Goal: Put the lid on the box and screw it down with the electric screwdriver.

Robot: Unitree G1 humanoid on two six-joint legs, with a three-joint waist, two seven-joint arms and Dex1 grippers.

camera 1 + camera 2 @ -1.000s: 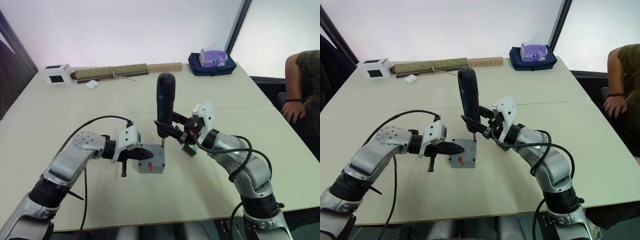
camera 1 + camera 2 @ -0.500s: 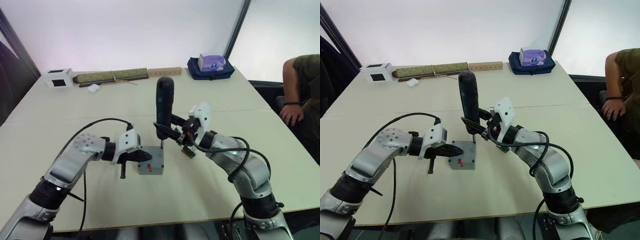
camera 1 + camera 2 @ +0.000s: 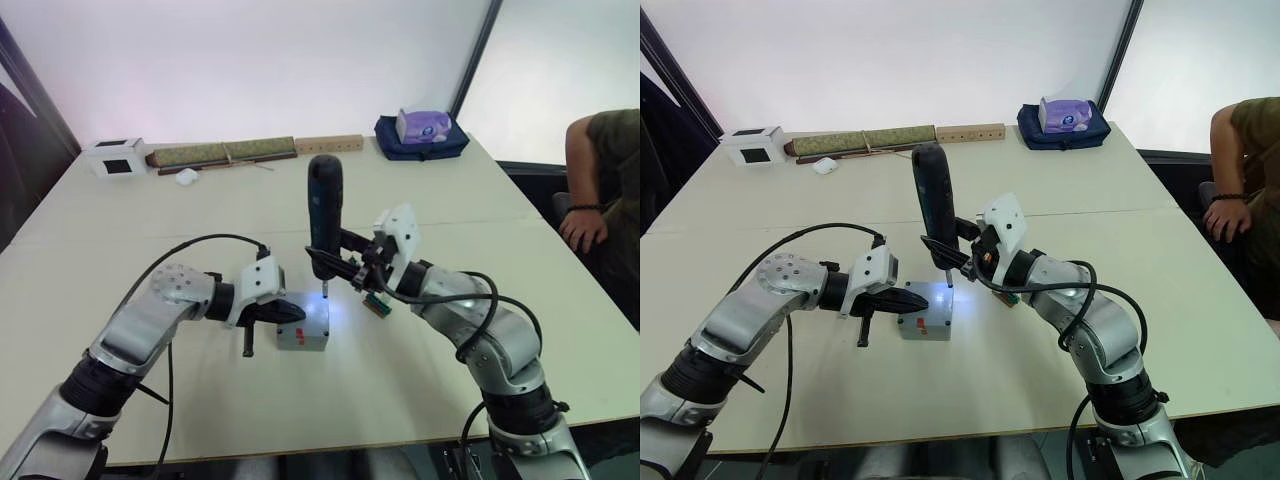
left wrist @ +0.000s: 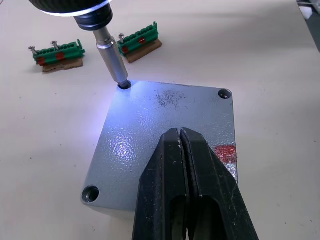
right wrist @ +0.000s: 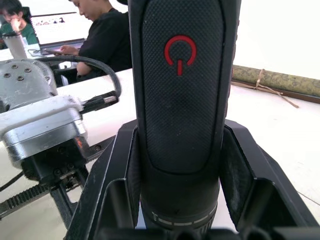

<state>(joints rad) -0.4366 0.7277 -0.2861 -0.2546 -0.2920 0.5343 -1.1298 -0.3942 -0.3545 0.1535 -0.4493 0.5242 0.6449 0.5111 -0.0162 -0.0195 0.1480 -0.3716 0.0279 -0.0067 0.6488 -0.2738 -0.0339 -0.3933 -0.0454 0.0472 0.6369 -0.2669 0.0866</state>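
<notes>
Two green terminal blocks (image 4: 56, 52) (image 4: 140, 40) lie just beyond the screwdriver's tip. Far behind the tool sit a white carton (image 3: 116, 156), rolled mat (image 3: 222, 152), wooden strip (image 3: 329, 143) and tissue box (image 3: 421, 125). A seated person (image 3: 603, 190) is to its right.

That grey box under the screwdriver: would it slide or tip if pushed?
The box sits low and flat on the smooth table, so it would probably slide, not tip. The left gripper, jaws shut, presses its lid, likely steadying it.
</notes>
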